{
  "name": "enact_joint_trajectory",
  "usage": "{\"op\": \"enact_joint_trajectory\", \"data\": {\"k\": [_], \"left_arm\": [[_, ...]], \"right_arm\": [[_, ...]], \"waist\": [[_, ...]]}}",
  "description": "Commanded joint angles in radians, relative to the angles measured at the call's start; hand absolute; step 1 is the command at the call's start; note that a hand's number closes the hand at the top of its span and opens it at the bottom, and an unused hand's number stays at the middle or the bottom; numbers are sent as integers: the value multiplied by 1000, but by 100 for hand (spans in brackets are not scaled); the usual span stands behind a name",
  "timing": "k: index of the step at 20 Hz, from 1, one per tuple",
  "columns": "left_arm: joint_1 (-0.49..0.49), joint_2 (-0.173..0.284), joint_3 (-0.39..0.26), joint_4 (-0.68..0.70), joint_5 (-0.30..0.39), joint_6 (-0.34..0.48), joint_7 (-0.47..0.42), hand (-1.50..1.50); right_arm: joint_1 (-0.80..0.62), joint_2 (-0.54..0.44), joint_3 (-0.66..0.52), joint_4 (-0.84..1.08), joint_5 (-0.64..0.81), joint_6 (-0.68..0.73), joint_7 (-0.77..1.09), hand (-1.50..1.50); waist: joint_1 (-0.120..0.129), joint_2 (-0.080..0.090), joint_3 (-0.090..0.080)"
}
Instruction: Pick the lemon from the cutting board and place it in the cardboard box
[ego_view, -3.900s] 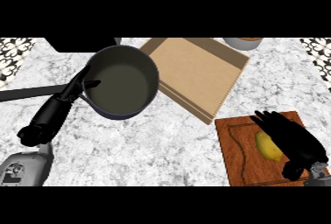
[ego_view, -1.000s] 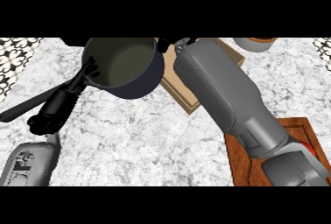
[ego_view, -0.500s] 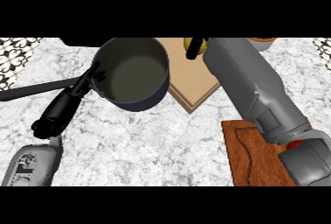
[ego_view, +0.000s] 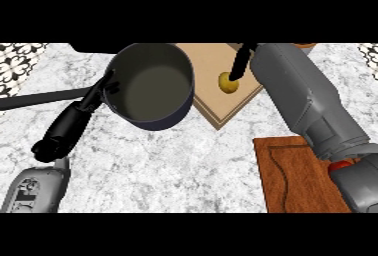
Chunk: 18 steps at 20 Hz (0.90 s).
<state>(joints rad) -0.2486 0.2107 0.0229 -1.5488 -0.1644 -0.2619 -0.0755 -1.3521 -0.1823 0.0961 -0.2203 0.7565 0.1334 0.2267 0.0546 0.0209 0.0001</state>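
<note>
The yellow lemon (ego_view: 227, 83) lies inside the tan cardboard box (ego_view: 211, 107) at the top centre. My right hand (ego_view: 240, 62) reaches in from above it; one straight black finger points down at the lemon's upper right side, and the rest of the hand is hidden by its grey forearm (ego_view: 306, 102). The brown cutting board (ego_view: 291, 177) at the lower right has nothing on its visible part. My left hand (ego_view: 70, 125) rests open at the left, fingers straight beside the pan.
A dark saucepan (ego_view: 151, 85) stands left of the box and overlaps its left edge, with its handle (ego_view: 40, 100) running to the left border. An orange-rimmed object (ego_view: 304, 45) peeks in at the top right. Marble counter (ego_view: 177, 170) lies between pan and board.
The right arm swung from the cutting board over to the box, carrying the lemon. In the last half second the lemon left the fingers and now sits lower, inside the box.
</note>
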Motion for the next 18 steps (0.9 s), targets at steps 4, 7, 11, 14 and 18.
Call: {"op": "enact_joint_trajectory", "data": {"k": [4,7,11,14,18], "left_arm": [[-21,-6,6,-1,4,5,18,0],[-2,8,7,-18,10,-12,23,0],[1,23,32,24,9,-9,-17,0],[-21,-8,2,-13,-10,13,39,0],[-9,-13,1,-13,4,-1,15,0]], "right_arm": [[56,-8,-132,-83,-120,-176,-249,-150],[34,27,-339,-150,-319,-273,-237,-150],[60,25,-499,-168,-468,-341,-278,-150],[73,-37,-556,-146,-519,-305,-305,-150],[153,-99,-603,-114,-550,-303,-443,-150]], "waist": [[-3,5,3],[-4,-4,6],[-13,3,2],[-16,-4,2],[-5,3,2]]}}
